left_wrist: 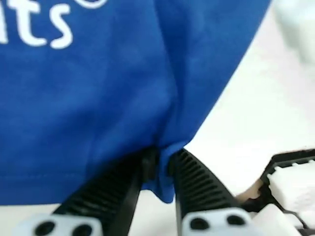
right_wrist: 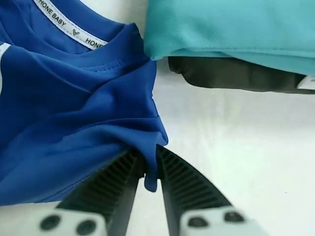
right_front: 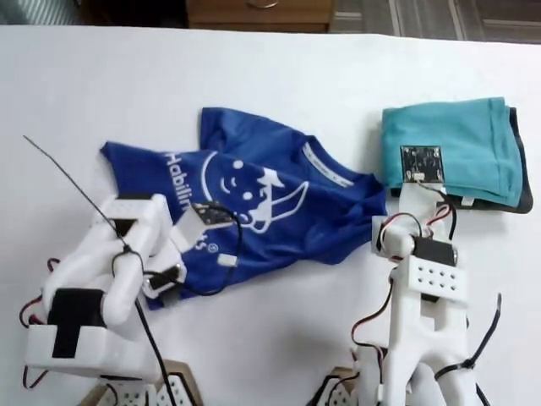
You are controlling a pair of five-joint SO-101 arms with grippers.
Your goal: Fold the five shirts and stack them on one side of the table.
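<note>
Mid-fold on the white bench (right_front: 84, 85): a blue shirt (right_front: 254, 211), rumpled and print side up, lying in the middle between the two arms. Clamped at one edge, beside the stitched hem, by the left tool (left_wrist: 160, 169), jaws drawn almost together with a tuck of blue cloth bunched between them. Gripped at the far edge, near the collar, by the right tool (right_wrist: 150, 172), likewise closed down on a pinch of fabric (neck label facing up, just beyond). Close beside that corner, toward the right side of the bench, a small stack already made: a teal shirt (right_front: 448, 148), folded square, on top of a dark shirt (right_front: 526, 199). Judged from this layout: two shirts done, the third in hand, three of the five left counting this one. Looks like the opening of a fold, both edges held but the cloth not yet doubled over. Next move, in all likelihood: raising both pinches together, keeping the fabric taut between them, then carrying one edge across onto the other for an even half. Calls for matched timing from the two arms, to avoid dragging the shirt askew or tugging cloth out of either grip. Calls also for care near the stack, close enough to the right arm to be nudged out of square.
</note>
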